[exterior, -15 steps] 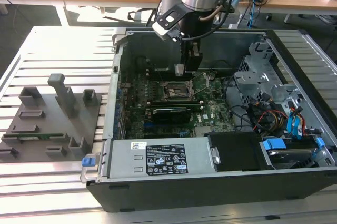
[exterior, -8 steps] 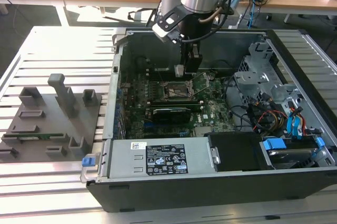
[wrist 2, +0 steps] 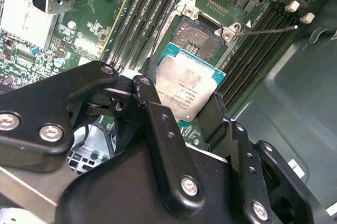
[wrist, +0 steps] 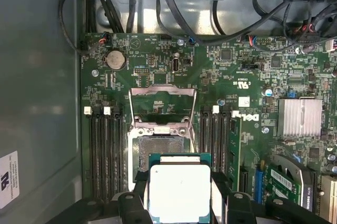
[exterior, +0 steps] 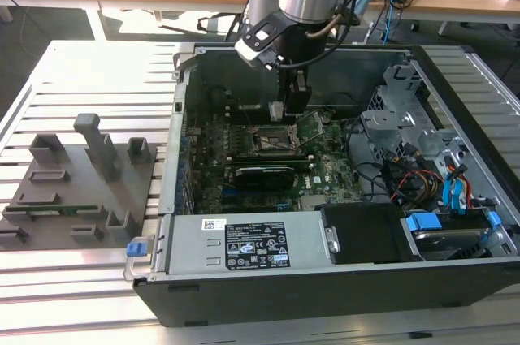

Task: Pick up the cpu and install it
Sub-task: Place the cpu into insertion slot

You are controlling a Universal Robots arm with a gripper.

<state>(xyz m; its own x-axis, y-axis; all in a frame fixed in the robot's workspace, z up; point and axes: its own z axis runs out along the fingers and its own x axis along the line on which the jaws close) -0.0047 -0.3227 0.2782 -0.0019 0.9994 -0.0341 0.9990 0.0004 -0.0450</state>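
Note:
The cpu (wrist 2: 184, 84) is a flat square chip with a pale metal top and a green rim. My gripper (wrist 2: 184, 105) is shut on it, one black finger (wrist 2: 150, 95) on each of two opposite edges. In the first wrist view the cpu (wrist: 180, 192) hangs in the gripper (wrist: 180, 203) just above and beside the open socket (wrist: 158, 150), whose metal load plate (wrist: 162, 103) is folded back. In the exterior view the gripper (exterior: 286, 109) reaches down into the open computer case, right over the socket (exterior: 272, 140) on the motherboard.
Memory slots (wrist: 105, 145) flank the socket on both sides. A long black card (exterior: 264, 174) lies just in front of the socket, with the power supply (exterior: 244, 243) nearer still. The drive cage (exterior: 406, 118) and cables are on the exterior view's right, a grey fixture tray (exterior: 73, 174) on its left.

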